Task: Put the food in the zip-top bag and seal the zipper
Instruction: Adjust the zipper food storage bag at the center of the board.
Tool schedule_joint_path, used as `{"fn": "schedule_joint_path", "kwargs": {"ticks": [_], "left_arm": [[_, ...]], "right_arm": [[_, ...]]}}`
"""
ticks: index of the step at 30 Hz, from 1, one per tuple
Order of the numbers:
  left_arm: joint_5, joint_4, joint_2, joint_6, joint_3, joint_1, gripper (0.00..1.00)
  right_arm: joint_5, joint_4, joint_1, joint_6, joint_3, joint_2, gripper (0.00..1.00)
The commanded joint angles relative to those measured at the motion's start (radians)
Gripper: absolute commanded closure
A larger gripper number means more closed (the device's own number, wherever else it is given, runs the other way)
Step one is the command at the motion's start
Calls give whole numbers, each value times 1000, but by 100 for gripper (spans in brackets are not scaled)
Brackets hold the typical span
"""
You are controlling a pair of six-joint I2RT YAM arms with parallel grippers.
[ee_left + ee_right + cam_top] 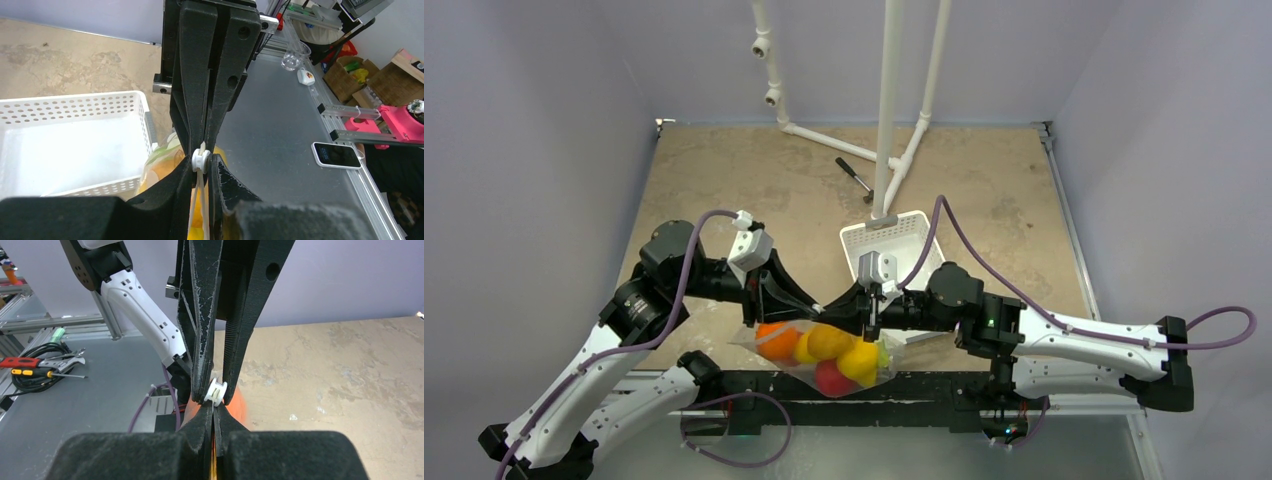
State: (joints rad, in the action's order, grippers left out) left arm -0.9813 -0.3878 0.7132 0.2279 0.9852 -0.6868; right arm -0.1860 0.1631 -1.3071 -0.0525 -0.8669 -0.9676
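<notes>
Black padded fingers of the left gripper [215, 382] are standing narrow, pressing on both sides of the small white spool-shaped plastic zipper slider [216, 391]. In the overhead view the white-and-black left arm [604, 370] is reaching in from the left toward the middle of the near edge of the tan mottled tabletop [724, 190].

Just below the point where the two grippers are meeting, the clear crinkly plastic zip-top bag [752, 338] is hanging from its mouth at that near edge, between the two arms. The glossy toy food [829, 345] in view is sitting inside it: an orange at the left, yellow lemons in the middle and to the right, a red apple at the bottom, a green piece at the right edge.

In the left wrist view the thin whitish zipper [195, 207] is running from the slider down between that gripper's own fingers. I cannot tell how much of it is sealed.

The right gripper [202, 149] is keeping its fingers pressed fully together, pinching the bag's mouth edge, with its tips right against the slider.

The white perforated rectangular plastic tray [904, 225] is lying on the tabletop just behind the right gripper, apart from the bag. The right arm [1074, 335] is stretching in from the right.
</notes>
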Motion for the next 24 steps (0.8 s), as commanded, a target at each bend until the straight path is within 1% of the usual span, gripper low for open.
{"fn": "schedule_joint_path", "kwargs": {"ticks": [1, 7, 16, 22, 23, 24], "left_arm": [[-3, 26, -13, 12, 14, -2, 100], [50, -20, -24, -9, -16, -1, 100], [154, -34, -32, 2, -71, -1, 100], [189, -49, -25, 1, -70, -1, 100], [184, -51, -23, -2, -66, -1, 100], [176, -55, -20, -8, -62, -1, 100]], "right_arm": [[64, 75, -1, -12, -17, 40, 100], [100, 110, -3, -18, 6, 75, 100], [120, 174, -3, -51, 65, 87, 100], [106, 129, -3, -43, 64, 80, 100], [99, 115, -3, -38, 60, 81, 99], [97, 100, -3, -34, 56, 81, 86]]}}
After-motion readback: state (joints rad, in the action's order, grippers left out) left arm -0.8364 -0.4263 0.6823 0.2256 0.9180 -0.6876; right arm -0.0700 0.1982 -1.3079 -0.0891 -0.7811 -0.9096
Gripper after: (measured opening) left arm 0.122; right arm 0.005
